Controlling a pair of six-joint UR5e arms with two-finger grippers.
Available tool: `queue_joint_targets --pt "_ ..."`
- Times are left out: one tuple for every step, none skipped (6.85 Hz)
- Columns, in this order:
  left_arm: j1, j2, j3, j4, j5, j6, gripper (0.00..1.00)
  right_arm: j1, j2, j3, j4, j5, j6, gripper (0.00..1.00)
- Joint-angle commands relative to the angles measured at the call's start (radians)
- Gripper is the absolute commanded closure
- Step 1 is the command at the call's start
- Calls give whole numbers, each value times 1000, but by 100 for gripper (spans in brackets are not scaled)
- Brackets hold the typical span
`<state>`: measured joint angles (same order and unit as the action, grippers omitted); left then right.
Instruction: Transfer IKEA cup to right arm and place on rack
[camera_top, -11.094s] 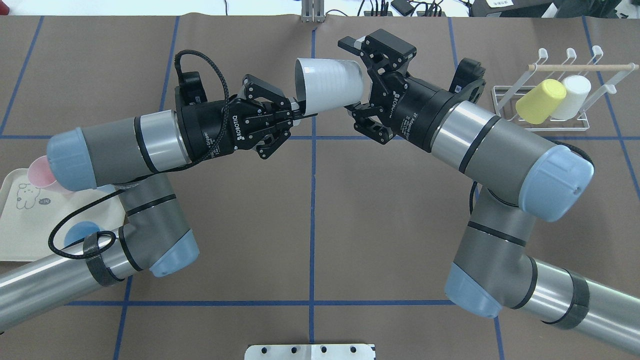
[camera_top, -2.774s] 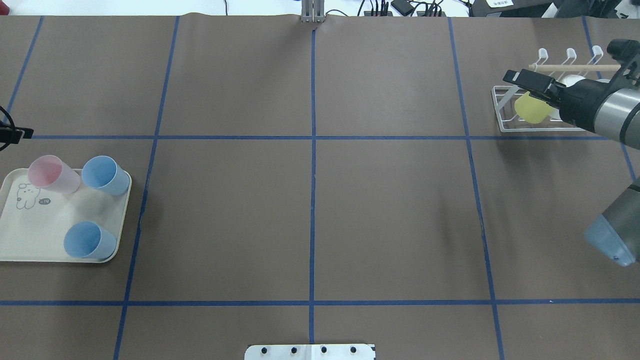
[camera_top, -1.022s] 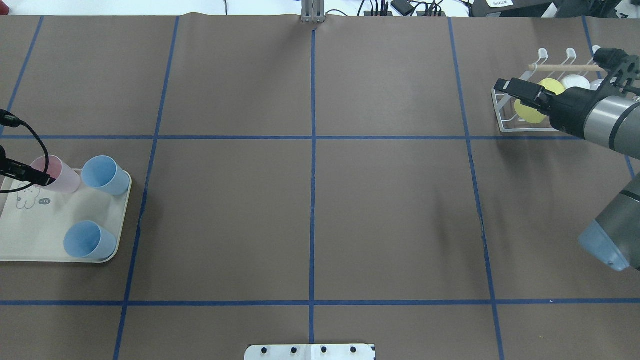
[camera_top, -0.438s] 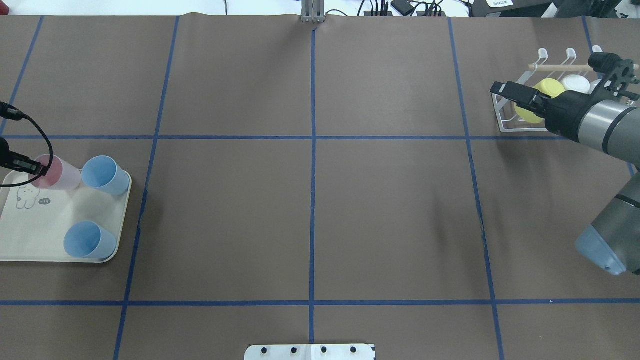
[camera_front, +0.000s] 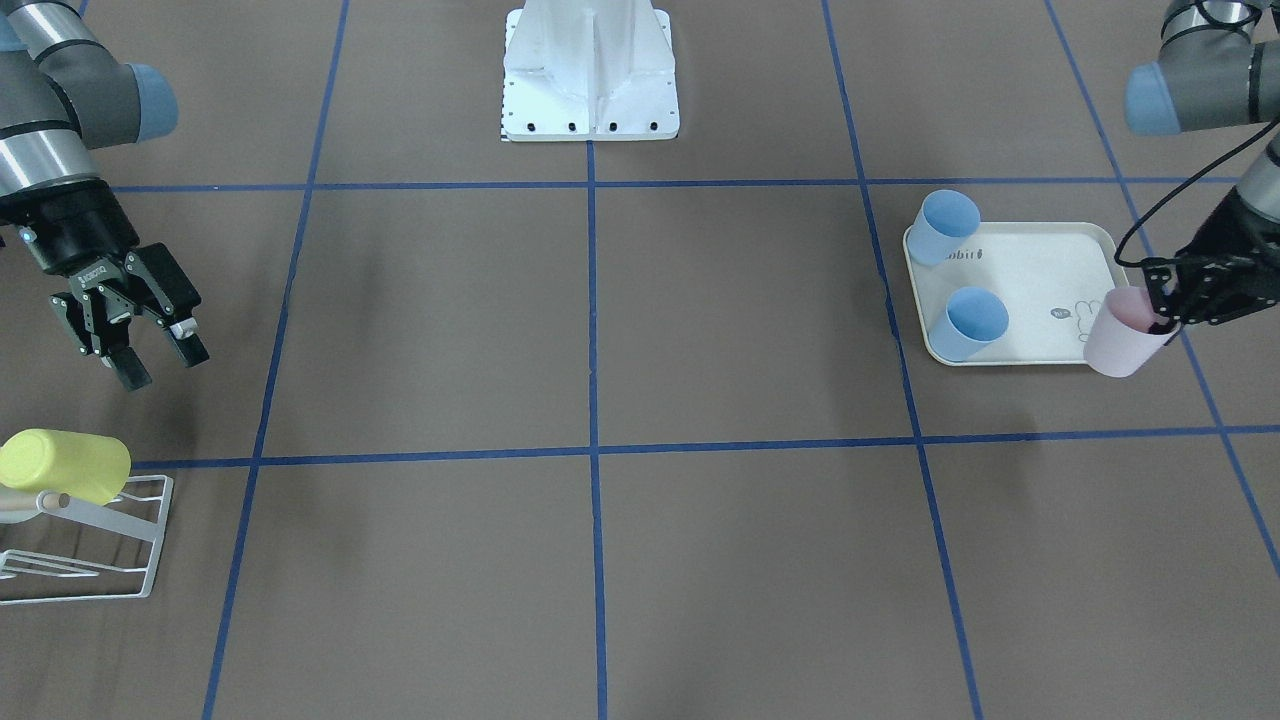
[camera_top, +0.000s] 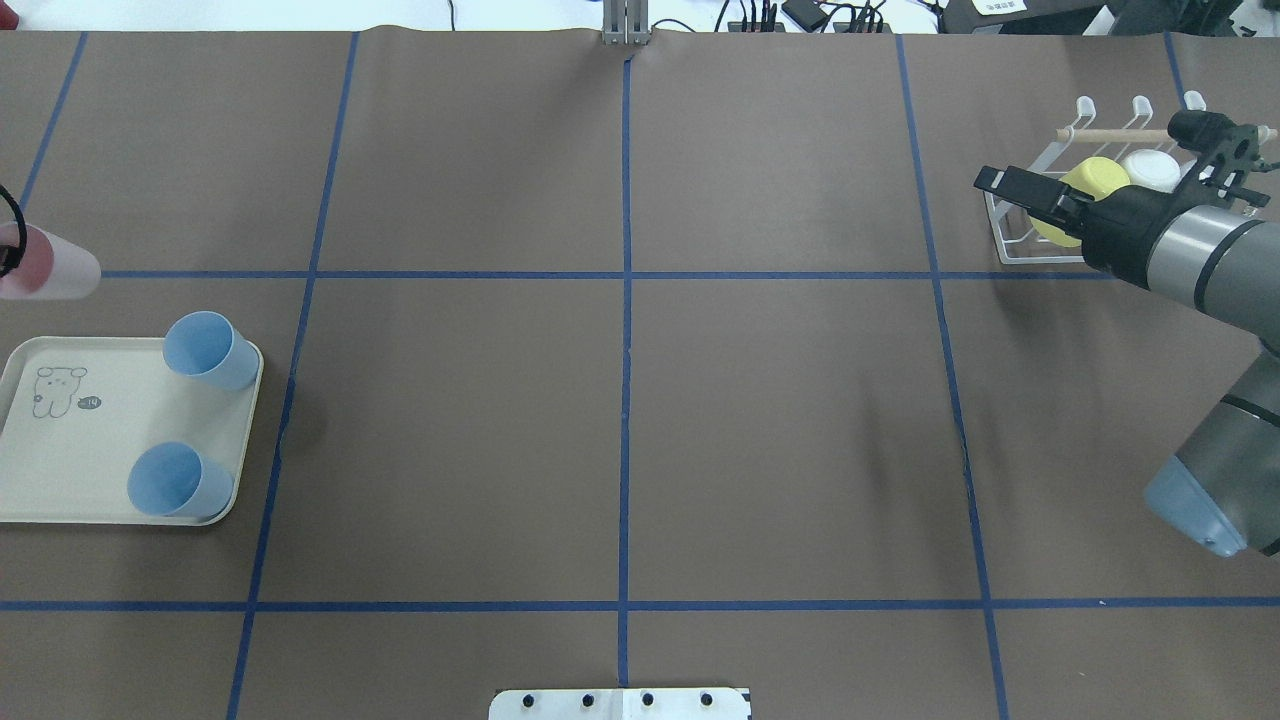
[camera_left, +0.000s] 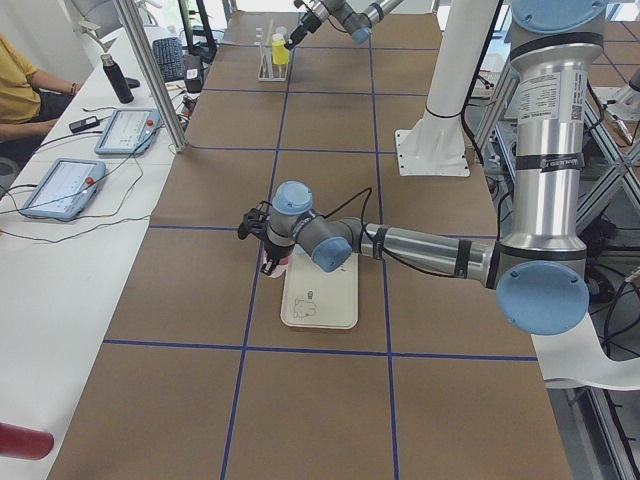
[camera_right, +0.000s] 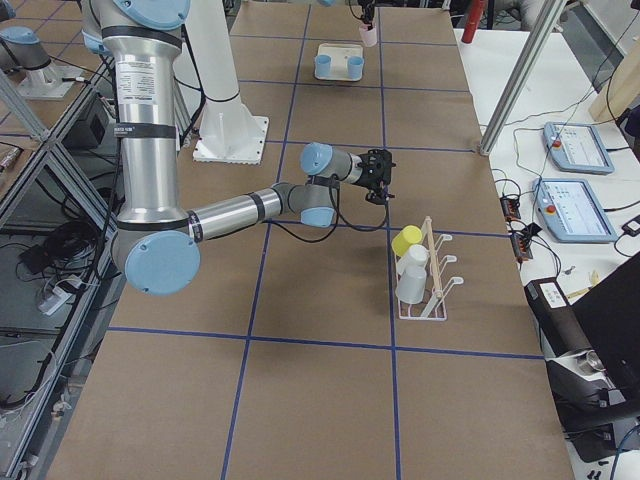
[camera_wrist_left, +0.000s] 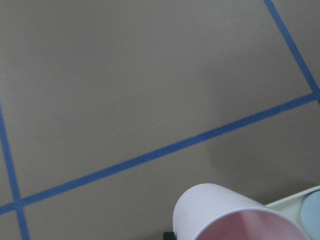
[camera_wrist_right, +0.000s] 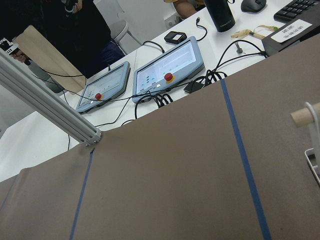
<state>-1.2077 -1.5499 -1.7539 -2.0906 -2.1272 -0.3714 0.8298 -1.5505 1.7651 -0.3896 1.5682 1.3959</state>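
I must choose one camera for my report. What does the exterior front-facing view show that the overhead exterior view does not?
Only front-facing: the left hand gripping the pink cup by its rim, and the right hand clearly open and empty. Only overhead: a white cup on the rack beside the yellow cup. Both: pink cup, yellow cup, tray with two blue cups.

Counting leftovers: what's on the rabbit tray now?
A far blue cup and a near blue cup stand on the tray; the pink cup hangs clear in the left gripper. Beneath the cups is covered.
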Motion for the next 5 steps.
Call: queue_joint_targets --pt "-41 -62 -140 147 1 -114 100 -12 3 8 0 -7 2 0" --pt "-35 -119 -169 124 -11 -352 100 -27 7 11 2 -11 47 0" --pt "-12 -183 -192 85 -49 -505 100 -47 29 16 2 -26 78 0" --pt "79 -232 -217 45 -56 -688 100 -79 41 36 2 -55 139 0" --pt "167 -324 -214 35 -18 -878 100 -124 53 65 2 -109 190 0"
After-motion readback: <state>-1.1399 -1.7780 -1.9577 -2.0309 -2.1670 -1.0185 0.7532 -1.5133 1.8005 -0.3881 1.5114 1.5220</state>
